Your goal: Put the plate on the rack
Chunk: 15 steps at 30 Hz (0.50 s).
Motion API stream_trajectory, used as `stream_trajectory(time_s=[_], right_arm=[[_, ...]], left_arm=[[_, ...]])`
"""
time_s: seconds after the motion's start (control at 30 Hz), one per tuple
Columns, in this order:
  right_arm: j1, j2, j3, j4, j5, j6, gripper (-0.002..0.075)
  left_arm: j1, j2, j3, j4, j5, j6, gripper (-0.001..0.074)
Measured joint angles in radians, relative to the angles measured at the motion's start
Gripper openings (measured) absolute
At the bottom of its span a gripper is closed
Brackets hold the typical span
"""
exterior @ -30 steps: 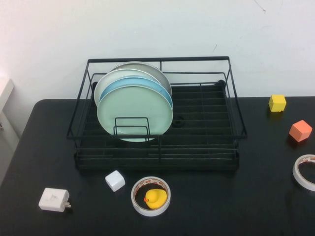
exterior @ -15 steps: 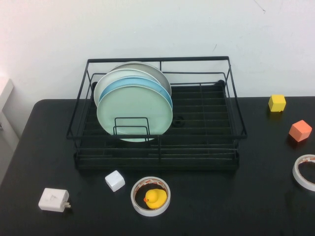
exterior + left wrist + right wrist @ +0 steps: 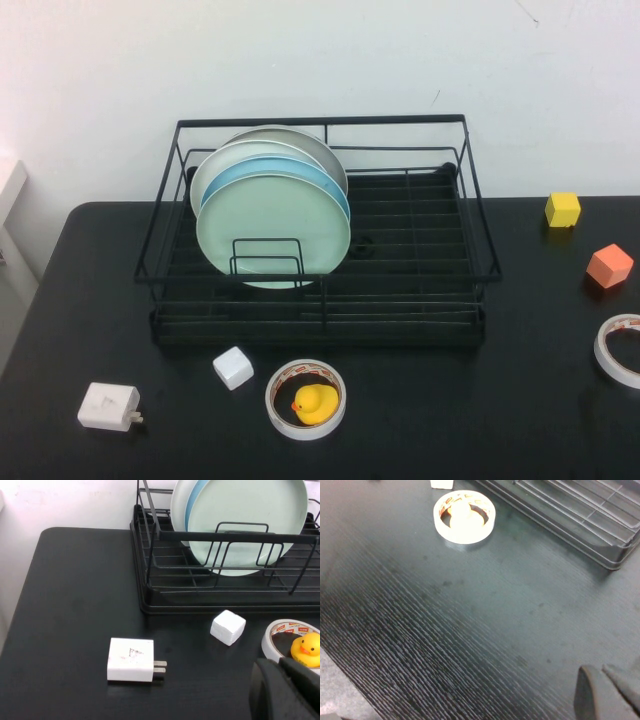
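Left wrist view: left gripper (image 3: 287, 690) hanging well above the black bench (image 3: 75, 605), jaws closed together, gripping nothing. Near it a tape roll (image 3: 282, 635) is ringing a yellow rubber duck (image 3: 306, 650); a white cube (image 3: 228, 627) and a white plug adapter (image 3: 132, 659) are lying beyond. Right gripper (image 3: 607, 692), jaws likewise pressed closed and empty, is hovering over bare wood-grained bench, well apart from the rack (image 3: 320, 240). Matte mint-green plate (image 3: 273, 230) is standing on edge in the black wire rack's left half, frontmost, well apart from both grippers. Behind it, a light blue plate (image 3: 290, 167) and grey-white plates (image 3: 290, 140).
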Motion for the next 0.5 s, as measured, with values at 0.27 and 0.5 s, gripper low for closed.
stream_trajectory(time_s=[0.27,0.5], right_arm=[[-0.120,-0.154,0.002,-0.053,0.000,-0.109,0.0000],[-0.341,-0.320,0.044,-0.115,0.000,-0.155,0.0000]], left_arm=[[0.000,0.000,0.000,-0.002,0.000,0.000,-0.0001],[0.000,0.000,0.000,-0.002,0.000,0.000,-0.0001]])
